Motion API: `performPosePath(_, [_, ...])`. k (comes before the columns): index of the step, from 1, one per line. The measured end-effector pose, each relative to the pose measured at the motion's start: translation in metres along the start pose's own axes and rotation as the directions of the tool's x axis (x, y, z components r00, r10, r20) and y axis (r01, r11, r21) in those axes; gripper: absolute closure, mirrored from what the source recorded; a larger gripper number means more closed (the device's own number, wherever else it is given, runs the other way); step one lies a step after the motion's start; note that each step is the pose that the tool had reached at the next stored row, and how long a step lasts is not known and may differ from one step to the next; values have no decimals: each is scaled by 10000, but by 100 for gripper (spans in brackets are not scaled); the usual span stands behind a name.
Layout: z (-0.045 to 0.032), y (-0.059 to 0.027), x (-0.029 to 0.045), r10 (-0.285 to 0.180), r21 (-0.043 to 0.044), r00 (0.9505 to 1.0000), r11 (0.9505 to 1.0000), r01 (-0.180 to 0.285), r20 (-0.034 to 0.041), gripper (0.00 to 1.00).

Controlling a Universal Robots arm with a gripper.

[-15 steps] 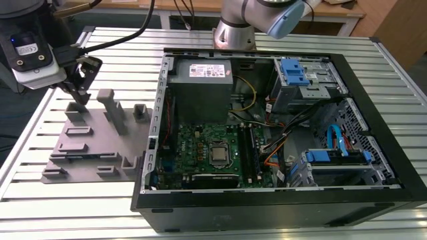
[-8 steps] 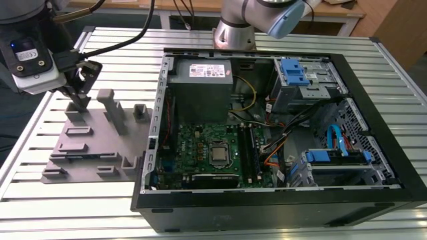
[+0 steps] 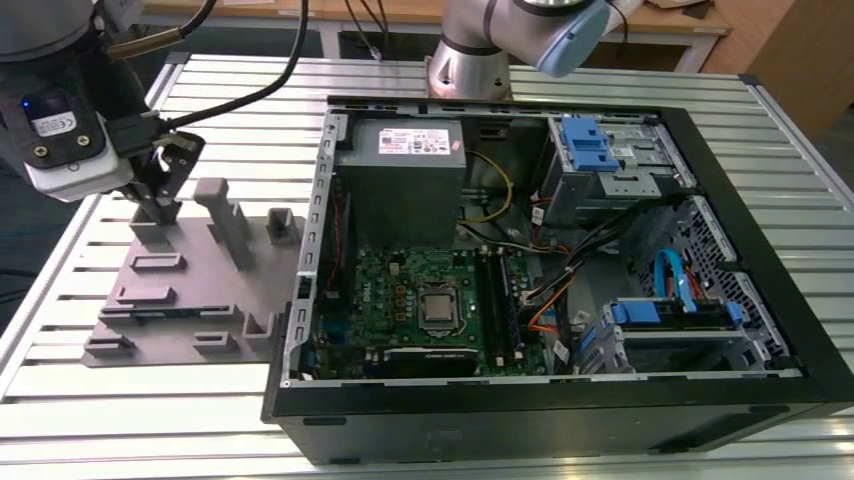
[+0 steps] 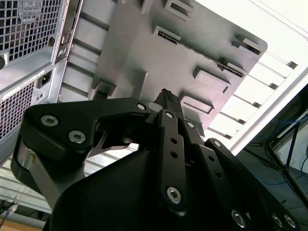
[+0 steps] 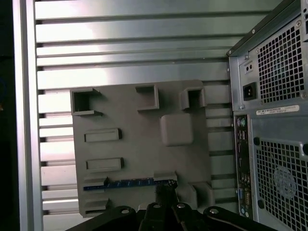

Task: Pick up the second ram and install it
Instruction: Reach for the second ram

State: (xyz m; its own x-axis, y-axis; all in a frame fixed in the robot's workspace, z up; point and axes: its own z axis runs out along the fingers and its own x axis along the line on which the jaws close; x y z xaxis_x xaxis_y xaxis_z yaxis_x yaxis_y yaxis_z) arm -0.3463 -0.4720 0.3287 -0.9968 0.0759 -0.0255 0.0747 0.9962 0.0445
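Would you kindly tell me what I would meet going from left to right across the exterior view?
The fixture → the CPU → the blue cable.

**Second ram, seated in its holder.** In the first wrist view the second ram (image 5: 130,183) is seen edge-on as a long, thin blue strip with small pale marks spaced along its length. It is stood on its long edge in a slot of the grey holder plate (image 5: 144,120), which is laid flat on the slatted worktop (image 5: 120,48). One end of the strip is overlapped by the hand (image 5: 166,190) in this view. The strip is not gripped.
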Motion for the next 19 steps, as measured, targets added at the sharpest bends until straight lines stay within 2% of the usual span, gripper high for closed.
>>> performPosePath(9, [110,-67,7,1,0,10000,10000,-1,0,93])
performPosePath(15, [193,-110,117,1,0,10000,10000,-1,0,93])
performPosePath(19, [231,-135,158,0,0,10000,10000,0,0,93])
